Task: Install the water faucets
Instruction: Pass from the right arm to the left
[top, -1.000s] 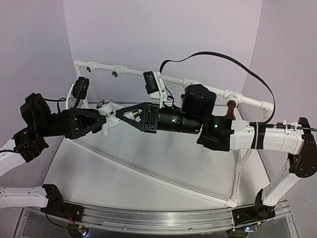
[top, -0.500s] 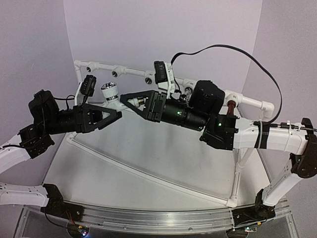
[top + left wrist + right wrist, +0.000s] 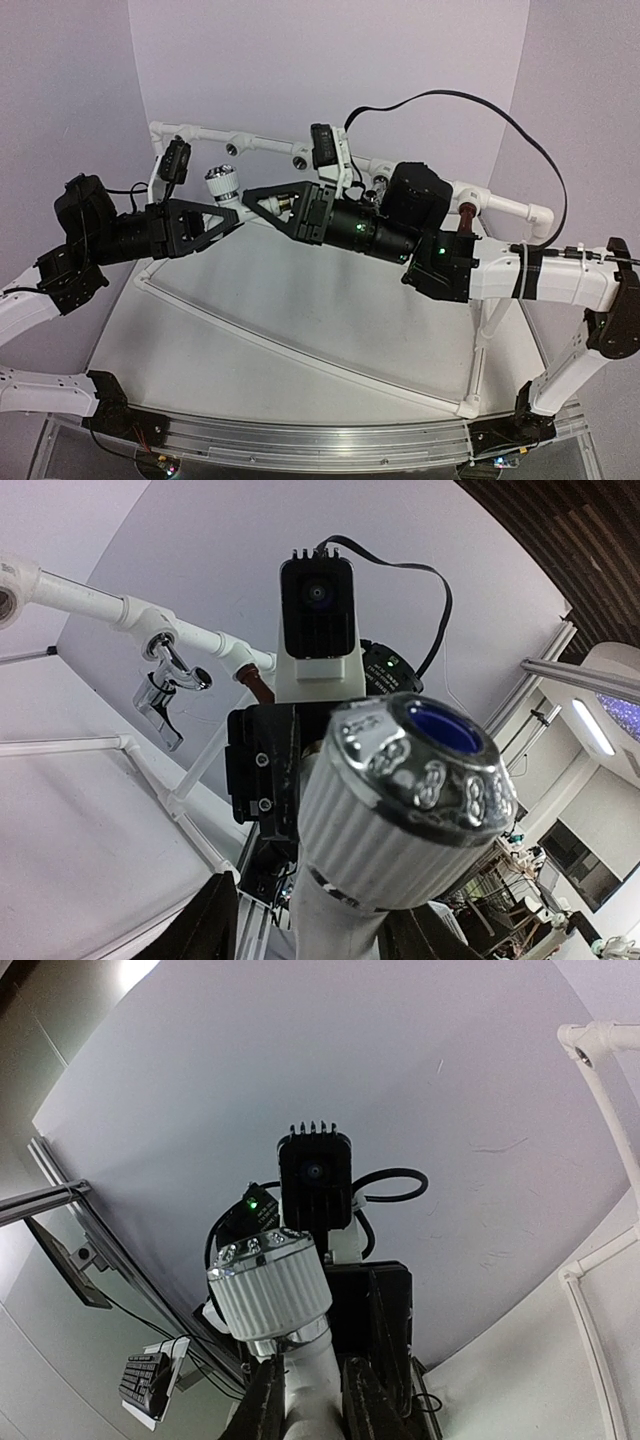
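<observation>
Since half a second ago, your left gripper (image 3: 232,213) has narrowed and slid in under the knob of the white faucet (image 3: 220,184). The faucet itself has stayed put above the far left of the table (image 3: 300,330), near the pipe frame (image 3: 265,145). Both arms reach level toward each other and meet at it. The right gripper (image 3: 250,198) is clamped on the smooth plastic stem. The left's fingers flank the stem, but you cannot tell whether they grip. The knob is ribbed, with a chrome cap.
</observation>
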